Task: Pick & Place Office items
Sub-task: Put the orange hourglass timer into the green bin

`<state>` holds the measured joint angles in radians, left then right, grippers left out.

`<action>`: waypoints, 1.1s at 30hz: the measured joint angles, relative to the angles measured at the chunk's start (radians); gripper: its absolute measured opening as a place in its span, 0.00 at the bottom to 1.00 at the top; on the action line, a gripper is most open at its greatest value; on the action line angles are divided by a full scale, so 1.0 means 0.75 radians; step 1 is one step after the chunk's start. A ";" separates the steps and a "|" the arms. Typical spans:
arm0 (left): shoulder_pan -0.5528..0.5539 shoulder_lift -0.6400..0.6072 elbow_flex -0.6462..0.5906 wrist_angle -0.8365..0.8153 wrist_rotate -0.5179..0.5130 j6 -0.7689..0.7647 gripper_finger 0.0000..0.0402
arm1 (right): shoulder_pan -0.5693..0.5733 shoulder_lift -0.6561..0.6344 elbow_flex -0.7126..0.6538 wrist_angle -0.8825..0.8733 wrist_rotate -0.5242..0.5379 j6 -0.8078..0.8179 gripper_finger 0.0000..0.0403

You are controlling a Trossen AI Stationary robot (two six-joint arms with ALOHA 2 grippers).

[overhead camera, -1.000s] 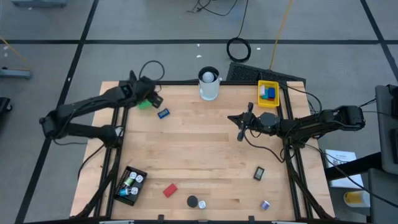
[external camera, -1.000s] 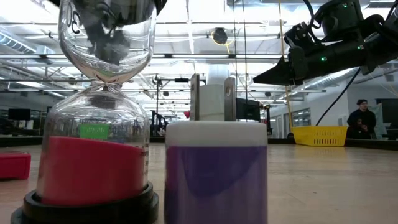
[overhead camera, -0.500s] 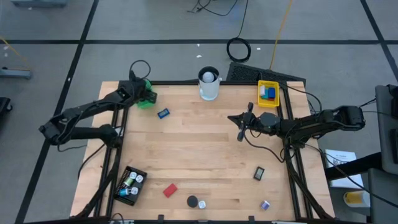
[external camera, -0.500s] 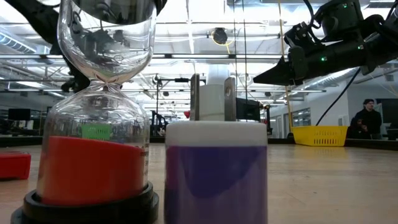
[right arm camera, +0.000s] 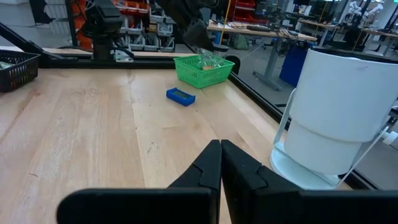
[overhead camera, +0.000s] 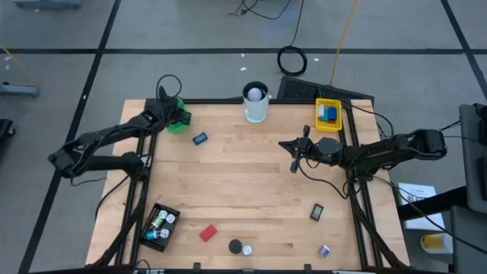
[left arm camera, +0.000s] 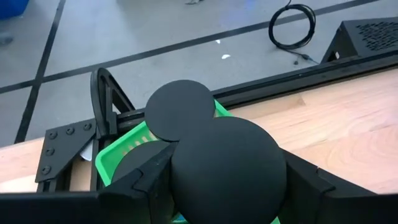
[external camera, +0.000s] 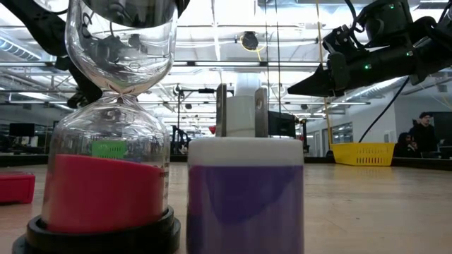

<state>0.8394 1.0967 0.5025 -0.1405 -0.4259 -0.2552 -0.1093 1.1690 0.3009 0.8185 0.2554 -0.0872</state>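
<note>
Left wrist view alone showed the left pincer (left arm camera: 224, 165) gripping a black-capped hourglass over the green mesh tray (left arm camera: 127, 138); right pincer (right arm camera: 221, 163) closed, empty

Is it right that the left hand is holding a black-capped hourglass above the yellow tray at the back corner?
Not quite: the tray under it is green, not yellow. The left wrist view shows the left hand holding the hourglass over the green tray at that corner.

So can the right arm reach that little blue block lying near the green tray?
Probably yes: the bare wooden table lies between the shut right hand and the small blue block, with nothing in the way.
</note>
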 joint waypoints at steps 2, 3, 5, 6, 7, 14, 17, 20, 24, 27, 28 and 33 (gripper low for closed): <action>-0.001 0.018 -0.001 0.006 0.003 0.013 0.52 | 0.000 0.000 0.000 0.000 0.000 0.000 0.00; 0.000 0.031 -0.001 0.011 0.001 0.014 0.52 | 0.000 0.000 0.000 0.000 0.000 0.000 0.00; 0.001 0.056 0.000 0.032 -0.001 0.017 0.52 | 0.000 0.000 0.000 0.000 0.000 0.001 0.00; 0.001 0.069 0.000 0.047 -0.001 0.021 0.52 | 0.000 0.000 0.000 0.001 0.000 0.001 0.00; 0.001 0.083 0.000 0.062 -0.002 0.026 0.52 | 0.000 0.000 0.000 0.000 0.000 0.001 0.00; 0.001 0.112 0.000 0.081 -0.005 0.032 0.52 | 0.000 0.000 0.000 0.001 0.000 0.001 0.00; -0.008 0.093 0.000 0.051 0.005 0.023 0.52 | 0.000 0.000 0.000 0.001 0.000 0.001 0.00; -0.026 0.073 0.021 -0.023 0.014 0.018 0.52 | 0.000 0.000 0.000 0.001 0.000 0.001 0.00; -0.043 0.033 0.051 -0.099 0.037 0.013 0.52 | 0.000 0.000 0.000 0.011 -0.003 0.002 0.00; -0.046 0.032 0.056 -0.100 0.085 0.011 0.52 | 0.000 0.000 0.000 0.012 -0.036 0.002 0.00; -0.046 0.031 0.056 -0.100 0.087 0.010 0.52 | 0.000 0.000 0.000 0.015 -0.043 0.002 0.00; -0.039 0.056 0.057 -0.097 0.076 0.010 0.52 | 0.000 -0.001 0.000 0.025 -0.067 0.003 0.00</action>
<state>0.8104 1.1384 0.5453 -0.2132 -0.3690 -0.2474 -0.1093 1.1687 0.3012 0.8375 0.2052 -0.0853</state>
